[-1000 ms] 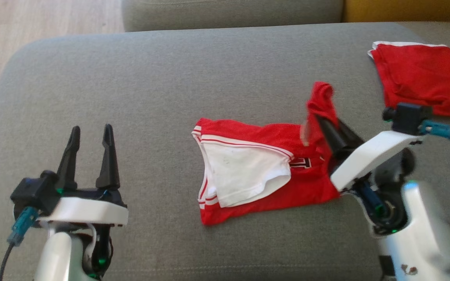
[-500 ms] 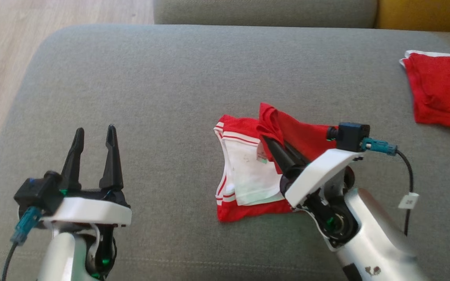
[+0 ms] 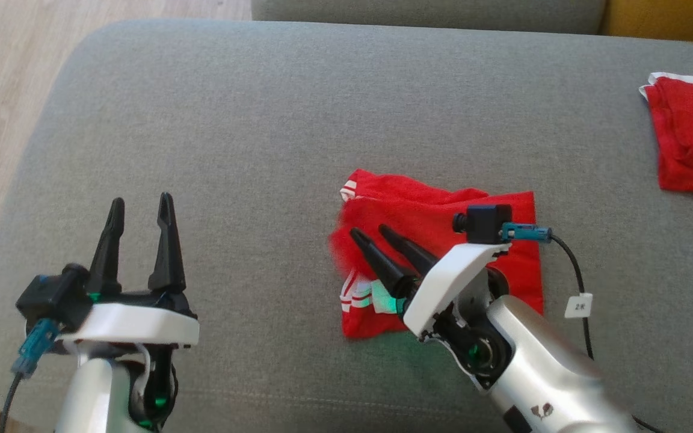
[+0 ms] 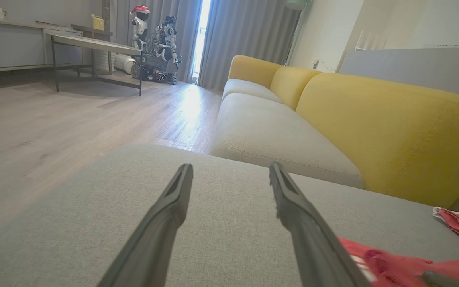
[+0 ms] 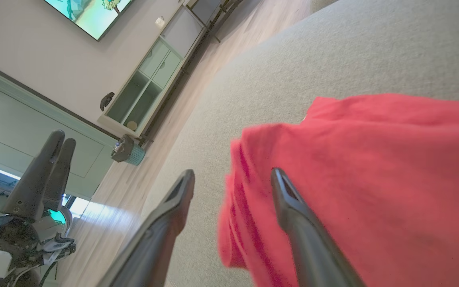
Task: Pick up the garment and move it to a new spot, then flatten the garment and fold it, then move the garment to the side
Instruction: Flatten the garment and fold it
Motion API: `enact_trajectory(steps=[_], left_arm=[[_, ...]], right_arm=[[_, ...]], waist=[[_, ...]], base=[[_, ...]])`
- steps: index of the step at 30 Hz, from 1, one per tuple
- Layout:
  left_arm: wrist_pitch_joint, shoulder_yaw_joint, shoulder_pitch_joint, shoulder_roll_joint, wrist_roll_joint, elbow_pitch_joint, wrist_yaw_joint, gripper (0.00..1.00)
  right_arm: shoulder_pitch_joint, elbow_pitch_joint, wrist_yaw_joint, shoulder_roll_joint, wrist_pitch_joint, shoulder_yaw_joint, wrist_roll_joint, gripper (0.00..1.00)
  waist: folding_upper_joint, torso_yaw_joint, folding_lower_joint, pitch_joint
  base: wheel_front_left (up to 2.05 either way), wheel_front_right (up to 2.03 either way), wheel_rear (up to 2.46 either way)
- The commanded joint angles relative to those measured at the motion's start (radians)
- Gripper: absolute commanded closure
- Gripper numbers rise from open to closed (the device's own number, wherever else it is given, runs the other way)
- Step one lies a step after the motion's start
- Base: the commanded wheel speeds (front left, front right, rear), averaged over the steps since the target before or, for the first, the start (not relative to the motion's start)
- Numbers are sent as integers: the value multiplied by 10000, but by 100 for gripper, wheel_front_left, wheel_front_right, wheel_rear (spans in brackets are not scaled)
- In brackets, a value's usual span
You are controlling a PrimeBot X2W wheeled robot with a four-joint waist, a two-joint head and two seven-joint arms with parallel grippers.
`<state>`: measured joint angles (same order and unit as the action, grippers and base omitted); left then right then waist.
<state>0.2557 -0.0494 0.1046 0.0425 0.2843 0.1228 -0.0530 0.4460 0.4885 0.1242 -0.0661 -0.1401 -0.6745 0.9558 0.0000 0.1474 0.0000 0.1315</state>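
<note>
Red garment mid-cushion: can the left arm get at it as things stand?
Probably yes: bare grey cushion lies between the left gripper and the garment, though the right gripper hangs over it.

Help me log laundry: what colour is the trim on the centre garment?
White trim with red stripes on the red fabric garment; best in head view.
</note>
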Motion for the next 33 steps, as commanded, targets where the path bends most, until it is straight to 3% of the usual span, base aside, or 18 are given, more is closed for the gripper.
enact_trajectory(steps=[1, 9, 15, 19, 22, 30, 33], left_arm=[[61, 345, 376, 78, -50, -337, -34, 0], [61, 258, 318, 78, -46, -322, -7, 0], [61, 251, 195, 78, -97, -413, 4, 0], [61, 291, 166, 78, -32, -530, -24, 0], [61, 275, 169, 78, -23, -636, -30, 0], [61, 172, 339, 78, 48, -1037, 52, 0], [61, 104, 322, 78, 63, -1114, 77, 0]], right_arm=[[475, -302, 65, 158, 170, -148, 60, 0], [988, -183, 65, 158, 990, 494, -127, 0], [1156, 46, 65, 67, 1329, 2131, -2263, 0], [797, -440, 65, -517, 1594, 3207, -4110, 0], [276, -996, 65, -574, 1779, 4125, -5004, 0], [-1471, -2872, 65, -1105, 2596, 5284, -7339, 0], [-1806, -3115, 65, -1108, 2801, 5472, -7711, 0]], waist=[[0, -40, 0, -10], [0, -323, 0, -200], [0, -582, 0, -371], [0, -732, 0, -410], [0, -850, 0, -424], [0, -1029, 0, -460], [0, -1067, 0, -470]], base=[[0, 0, 0], [0, 0, 0], [0, 0, 0], [0, 0, 0], [0, 0, 0], [0, 0, 0], [0, 0, 0]])
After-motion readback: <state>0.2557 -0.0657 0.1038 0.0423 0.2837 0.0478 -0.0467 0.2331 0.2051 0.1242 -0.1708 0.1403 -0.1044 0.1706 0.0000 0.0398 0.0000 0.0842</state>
